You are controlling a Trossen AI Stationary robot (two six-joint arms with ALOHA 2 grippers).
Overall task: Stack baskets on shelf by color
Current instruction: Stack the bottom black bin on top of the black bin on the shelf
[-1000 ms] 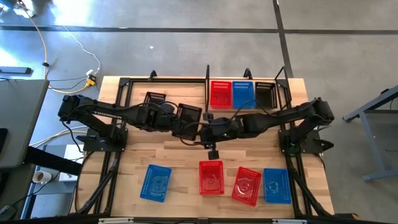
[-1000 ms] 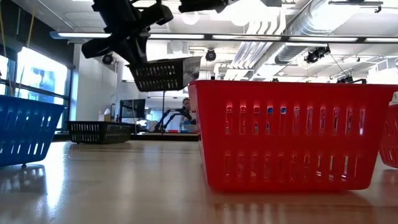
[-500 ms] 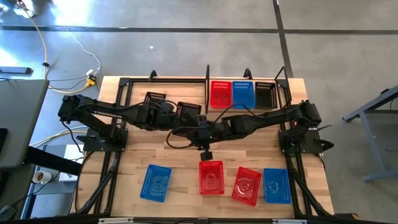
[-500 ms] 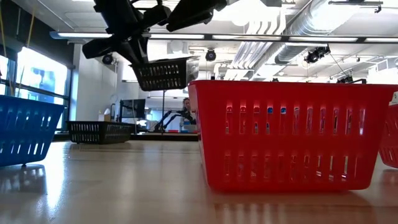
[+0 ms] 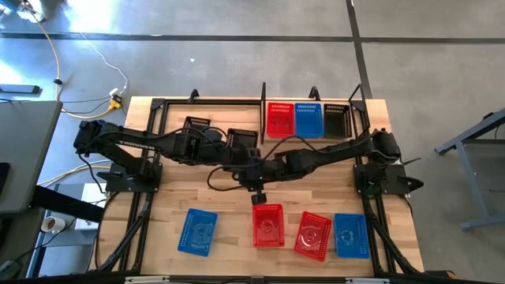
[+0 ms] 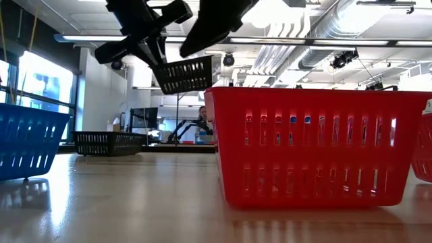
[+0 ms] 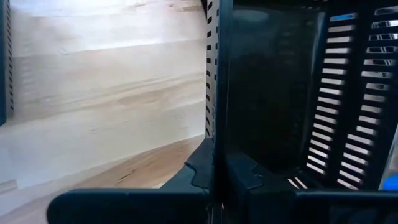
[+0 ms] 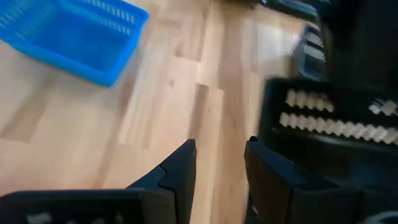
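The left gripper (image 5: pixel 229 147) was clamped on the wall of a black basket (image 5: pixel 241 142), holding it in the air over the middle of the table (image 5: pixel 158 197); in the low view that basket (image 6: pixel 183 73) hung tilted, well clear of the wood. The right gripper (image 5: pixel 258 192) hovered just beside it with its fingers (image 8: pixel 180 171) parted and nothing between them, over bare wood behind the red basket (image 5: pixel 268 224) near the front edge. The shelf (image 5: pixel 363 106) sat at the back right corner, its black stack (image 5: pixel 335 120) at the right end. So the carried basket lay left of its slot, long axis running front to back. The right arm looked the nearer one for a handover.
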